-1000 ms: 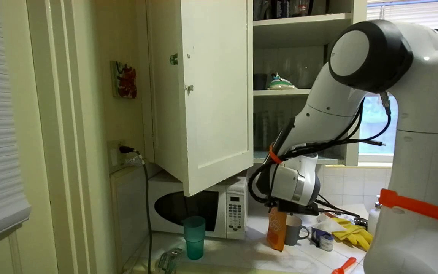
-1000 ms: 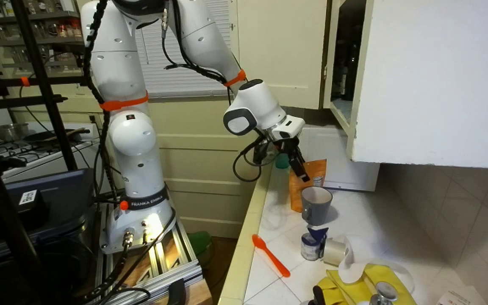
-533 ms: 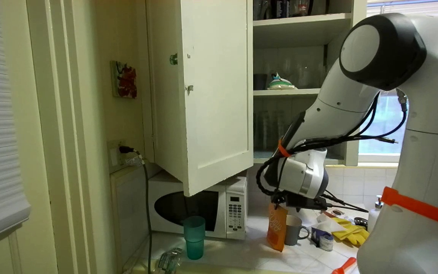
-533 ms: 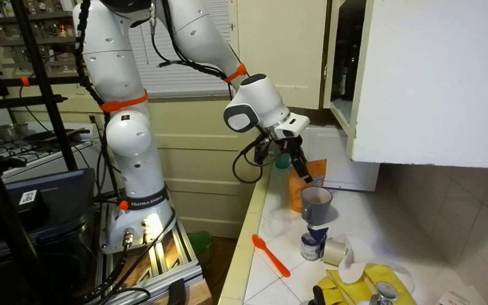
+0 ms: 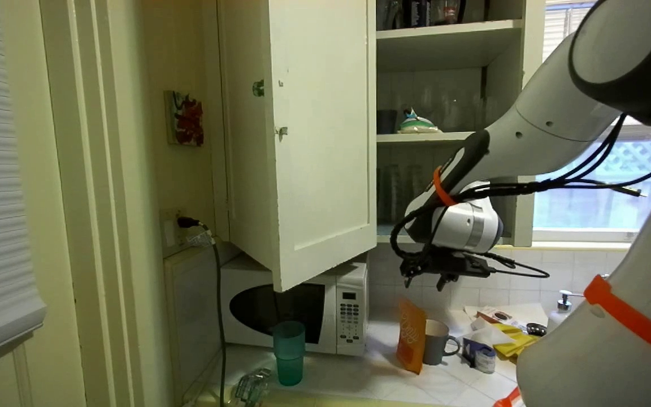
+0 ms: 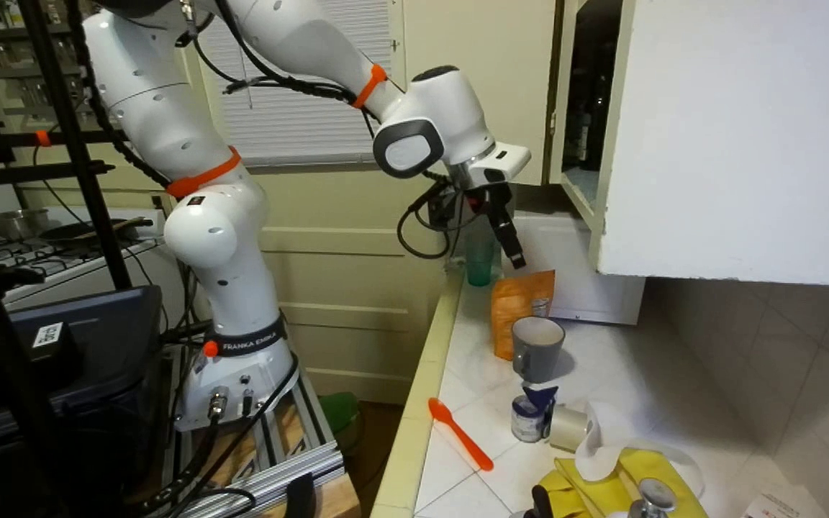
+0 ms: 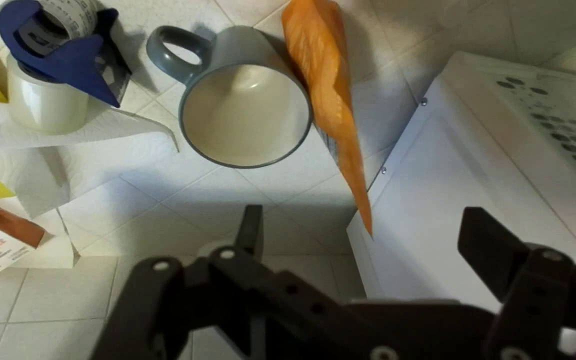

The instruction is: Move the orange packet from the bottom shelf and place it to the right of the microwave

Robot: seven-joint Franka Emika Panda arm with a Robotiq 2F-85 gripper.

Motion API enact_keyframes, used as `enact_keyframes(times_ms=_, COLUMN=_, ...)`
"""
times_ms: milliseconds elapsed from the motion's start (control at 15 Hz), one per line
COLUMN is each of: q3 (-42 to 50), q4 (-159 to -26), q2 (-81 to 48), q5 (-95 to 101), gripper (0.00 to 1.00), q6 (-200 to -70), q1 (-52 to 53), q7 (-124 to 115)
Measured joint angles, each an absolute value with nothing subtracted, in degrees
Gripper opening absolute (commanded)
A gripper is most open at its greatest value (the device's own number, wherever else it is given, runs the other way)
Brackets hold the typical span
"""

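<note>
The orange packet (image 5: 411, 339) stands upright on the white tiled counter, to the right of the microwave (image 5: 350, 346) in an exterior view. It also shows in an exterior view (image 6: 512, 320) beside the grey mug, and in the wrist view (image 7: 320, 70), where its thin top edge points between the fingers. The white side of the microwave shows in the wrist view (image 7: 418, 210). My gripper (image 5: 425, 281) is above the packet, apart from it. In the wrist view the gripper (image 7: 363, 215) has its fingers wide apart with nothing held between them.
A grey mug (image 7: 245, 117) stands right against the packet. A teal cup (image 5: 289, 353) stands before the microwave. An open cabinet door (image 5: 322, 141) hangs over the microwave. A tape roll (image 7: 48, 102), yellow gloves (image 6: 623, 482) and an orange spoon (image 6: 461, 435) lie on the counter.
My gripper has risen from the packet's top to clear above it, and the arm has drawn up and back. The packet has stayed standing in the same place.
</note>
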State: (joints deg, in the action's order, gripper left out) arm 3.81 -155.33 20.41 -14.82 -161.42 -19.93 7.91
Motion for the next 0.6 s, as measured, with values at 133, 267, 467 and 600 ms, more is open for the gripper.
enact_keyframes(times_ms=133, q3=4.1, q4=-154.2, q2=24.5, q5=-10.9, gripper=1.0, q6=-155.2, q1=-19.6, q7=4.1)
enact_keyframes(times_ms=267, q3=4.2, q4=-153.1, q2=27.6, q5=-8.8, gripper=1.0, q6=-150.5, q1=-19.1, q7=1.5)
enact_keyframes(times_ms=467, q3=4.2, q4=-151.8, q2=30.4, q5=-7.2, gripper=1.0, q6=-145.9, q1=-18.2, q7=-0.9)
enact_keyframes(times_ms=600, q3=4.3, q4=-151.5, q2=31.2, q5=-7.0, gripper=1.0, q6=-144.8, q1=-17.9, q7=-1.4)
